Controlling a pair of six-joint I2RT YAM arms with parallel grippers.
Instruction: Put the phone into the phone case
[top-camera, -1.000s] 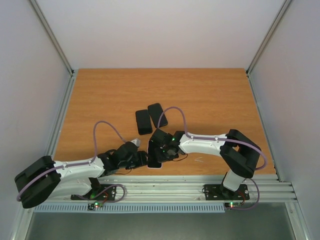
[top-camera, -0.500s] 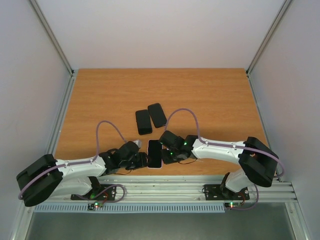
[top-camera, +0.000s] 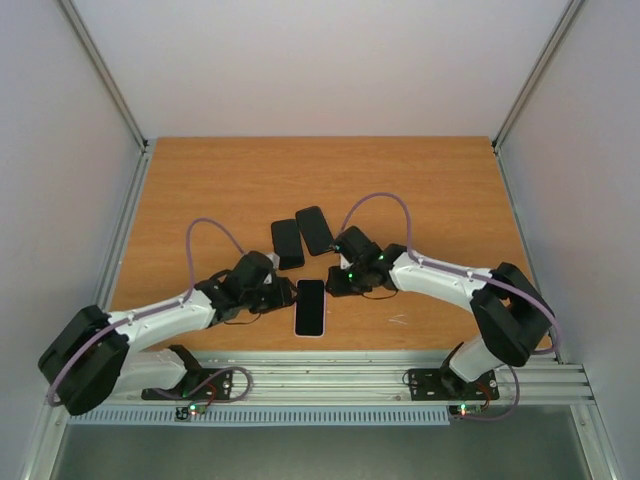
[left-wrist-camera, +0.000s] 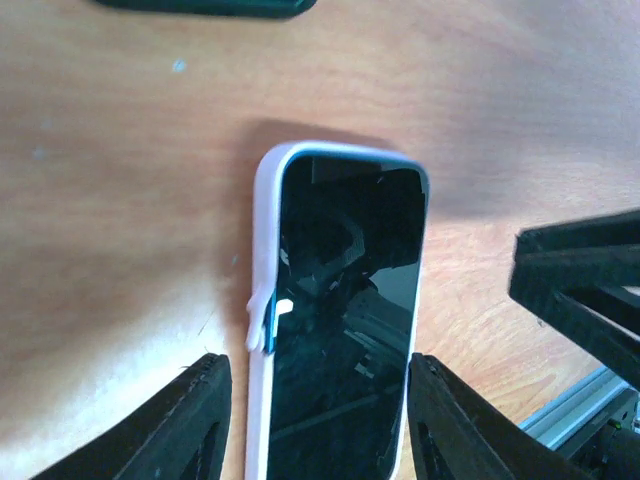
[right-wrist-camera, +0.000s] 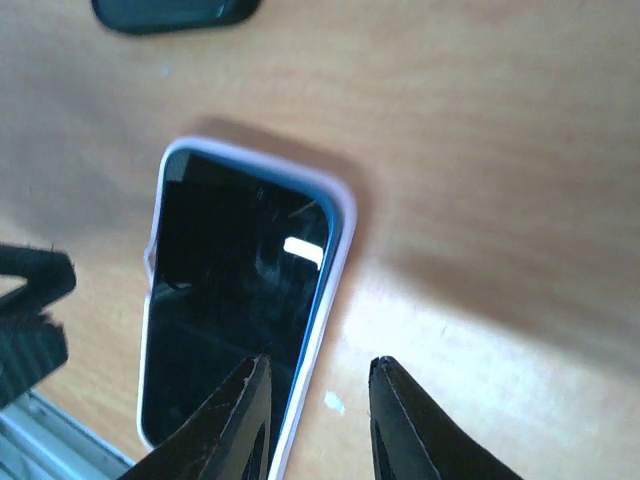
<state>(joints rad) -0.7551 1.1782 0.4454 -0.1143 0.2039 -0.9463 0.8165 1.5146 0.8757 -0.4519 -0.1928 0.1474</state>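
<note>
1. The phone (left-wrist-camera: 345, 290) lies screen up inside the case (left-wrist-camera: 262, 250), flat on the worktop (top-camera: 420, 190) near its front edge and between the 2 arms; the white rim shows round the top and both long sides, so I judge the main fit all but done.
2. On the long side nearer the left arm the rim bulges outward partway along, beside a blue glint; that spot may not be fully seated, or it may only be a button flap; I cannot tell which.
3. The left end effector (left-wrist-camera: 318, 375) has its fingers wide apart, 1 on each side of the phone, and as far as I can see they touch neither edge; that straddle would suit a squeeze across the width to press the rim home.
4. The right end effector (right-wrist-camera: 320, 365) hangs over the opposite long side, fingers a little apart and gripping nothing; 1 finger is over the screen's edge, the other over bare wood; from there it could press down on that rim.
5. An arm on each side makes sense; a push from 1 side alone would likely slide the phone on the smooth wood.
6. 2 dark slabs (top-camera: 287, 243) lie further back, apart from the phone; they look like spares and play no part here.
</note>
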